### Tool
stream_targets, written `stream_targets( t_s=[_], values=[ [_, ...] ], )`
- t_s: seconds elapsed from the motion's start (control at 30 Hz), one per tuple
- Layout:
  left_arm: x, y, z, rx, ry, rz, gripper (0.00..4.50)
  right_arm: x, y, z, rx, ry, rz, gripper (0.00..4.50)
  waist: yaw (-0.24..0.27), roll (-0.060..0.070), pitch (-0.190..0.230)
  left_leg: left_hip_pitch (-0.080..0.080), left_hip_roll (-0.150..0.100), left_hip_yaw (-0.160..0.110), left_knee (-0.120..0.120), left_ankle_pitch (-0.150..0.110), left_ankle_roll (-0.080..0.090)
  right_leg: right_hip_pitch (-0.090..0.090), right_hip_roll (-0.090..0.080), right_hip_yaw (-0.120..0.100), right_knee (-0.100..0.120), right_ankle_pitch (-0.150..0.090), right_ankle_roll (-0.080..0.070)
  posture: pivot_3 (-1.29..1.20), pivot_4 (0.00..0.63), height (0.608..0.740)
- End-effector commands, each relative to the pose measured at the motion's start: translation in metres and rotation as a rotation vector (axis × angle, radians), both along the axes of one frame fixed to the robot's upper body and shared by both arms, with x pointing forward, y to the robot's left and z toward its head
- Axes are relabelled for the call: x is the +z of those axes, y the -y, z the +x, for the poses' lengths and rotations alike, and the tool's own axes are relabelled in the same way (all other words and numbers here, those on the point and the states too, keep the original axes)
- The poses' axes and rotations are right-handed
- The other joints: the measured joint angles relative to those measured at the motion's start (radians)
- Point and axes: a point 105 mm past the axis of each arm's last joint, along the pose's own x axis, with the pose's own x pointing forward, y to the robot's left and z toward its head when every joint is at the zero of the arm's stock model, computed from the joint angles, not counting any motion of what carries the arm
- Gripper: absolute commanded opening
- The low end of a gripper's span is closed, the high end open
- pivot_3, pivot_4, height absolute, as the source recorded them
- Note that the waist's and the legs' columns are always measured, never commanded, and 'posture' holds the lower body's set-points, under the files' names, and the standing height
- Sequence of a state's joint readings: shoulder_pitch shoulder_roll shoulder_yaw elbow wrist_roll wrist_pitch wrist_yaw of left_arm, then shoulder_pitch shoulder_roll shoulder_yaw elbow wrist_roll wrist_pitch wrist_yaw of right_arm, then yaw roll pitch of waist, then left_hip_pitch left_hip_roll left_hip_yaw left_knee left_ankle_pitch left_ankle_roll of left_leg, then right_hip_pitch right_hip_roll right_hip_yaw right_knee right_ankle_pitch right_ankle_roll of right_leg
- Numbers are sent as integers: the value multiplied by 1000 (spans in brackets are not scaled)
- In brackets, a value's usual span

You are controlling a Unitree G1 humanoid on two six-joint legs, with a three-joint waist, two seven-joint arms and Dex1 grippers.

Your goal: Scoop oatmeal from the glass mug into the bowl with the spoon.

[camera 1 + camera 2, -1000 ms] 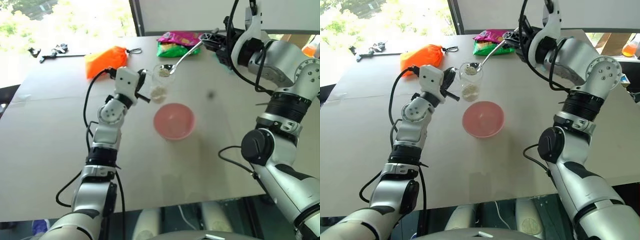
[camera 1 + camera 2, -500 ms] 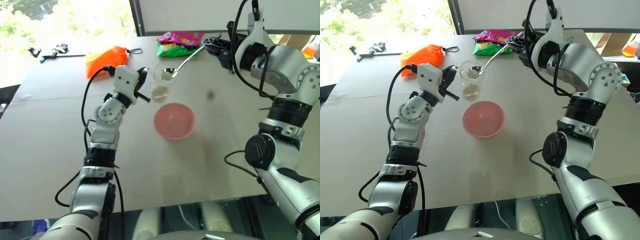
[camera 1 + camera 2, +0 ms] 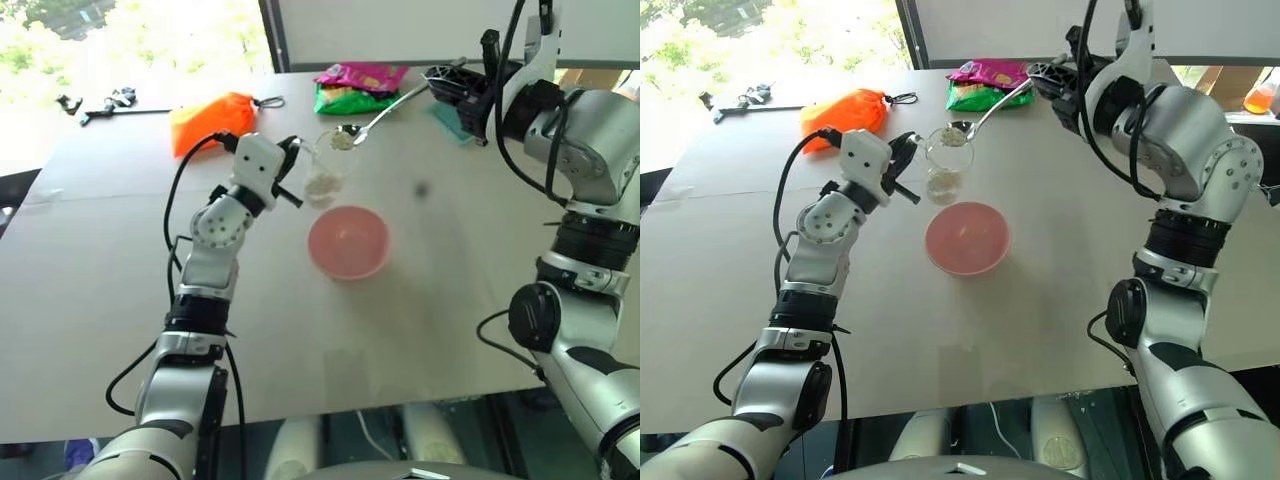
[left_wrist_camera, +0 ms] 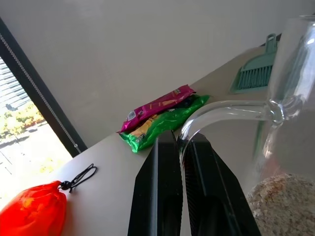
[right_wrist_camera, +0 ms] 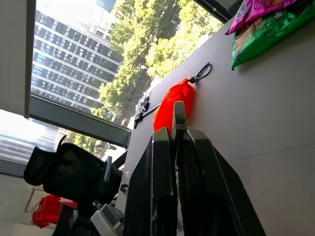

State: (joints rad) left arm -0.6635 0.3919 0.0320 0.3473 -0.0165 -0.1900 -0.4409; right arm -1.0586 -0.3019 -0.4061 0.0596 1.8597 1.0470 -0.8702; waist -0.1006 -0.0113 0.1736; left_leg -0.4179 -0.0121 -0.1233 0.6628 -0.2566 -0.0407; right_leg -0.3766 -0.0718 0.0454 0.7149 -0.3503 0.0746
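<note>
Oatmeal (image 3: 954, 137) rides the spoon (image 3: 987, 108), clamped in the right pincer (image 3: 1040, 80), just above the mug (image 3: 943, 168) whose handle the left pincer (image 3: 906, 160) grips. Next: carry it level to the bowl (image 3: 968, 238) on the counter (image 3: 1060, 260) and tip.

The glass mug (image 3: 326, 168) pinched by its handle in the black left claw (image 3: 291, 150) is clear and colourless, and the oatmeal (image 4: 285, 204) inside it is pale cream-beige. The spoon (image 3: 385, 108) clamped in the black right claw (image 3: 437, 80) is shiny silver. Near the left claw, the bowl (image 3: 348, 242) is plain pink. Beyond that claw lie an orange bag (image 3: 208, 120) and magenta and green snack packets (image 3: 358, 86). Beside the right claw a dustpan (image 4: 256, 73) is teal. The table (image 3: 120, 260) is beige.
</note>
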Motion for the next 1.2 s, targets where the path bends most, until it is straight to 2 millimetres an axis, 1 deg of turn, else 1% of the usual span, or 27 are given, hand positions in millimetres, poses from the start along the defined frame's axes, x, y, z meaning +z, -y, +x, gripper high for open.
stream_targets(
  t_s=[0.03,0.3,0.53,0.67,0.73,0.97,1.1,1.2],
  values=[
    [21,-2,-4,-9,79,0,63,12,2,-16,13,52,30,0,0,0,0,0,0,0,0,0,0,0,0,0,0,0,0,0,150,740],
    [19,-6,-1,4,73,15,63,8,-4,-29,24,98,28,0,-1,0,0,0,0,0,0,0,0,0,0,0,0,0,0,0,150,740],
    [19,-10,1,22,74,26,63,-11,-7,-39,52,116,14,0,2,0,0,0,0,0,0,0,0,0,0,0,0,0,0,0,150,740],
    [19,-11,1,27,75,30,63,-18,-7,-42,59,119,7,0,1,0,0,0,0,0,0,0,0,0,0,0,0,0,0,0,150,740],
    [18,-13,1,35,74,35,63,-24,-9,-46,76,125,-17,0,2,0,0,0,0,-1,0,0,0,0,1,-1,0,0,0,0,150,740],
    [20,-17,2,61,77,38,63,-46,-18,-58,147,159,-194,0,2,0,0,0,0,-1,0,0,0,0,0,-1,0,0,0,0,150,740],
    [21,-20,1,73,80,33,63,-60,-23,-60,156,247,-346,0,3,0,0,0,0,-1,0,0,0,0,0,-1,-1,0,0,0,150,740],
    [23,-22,0,83,84,27,63,-69,-34,-65,191,363,-478,0,3,0,0,0,0,-1,0,0,0,0,0,-1,-1,0,0,0,150,740]
  ],
)
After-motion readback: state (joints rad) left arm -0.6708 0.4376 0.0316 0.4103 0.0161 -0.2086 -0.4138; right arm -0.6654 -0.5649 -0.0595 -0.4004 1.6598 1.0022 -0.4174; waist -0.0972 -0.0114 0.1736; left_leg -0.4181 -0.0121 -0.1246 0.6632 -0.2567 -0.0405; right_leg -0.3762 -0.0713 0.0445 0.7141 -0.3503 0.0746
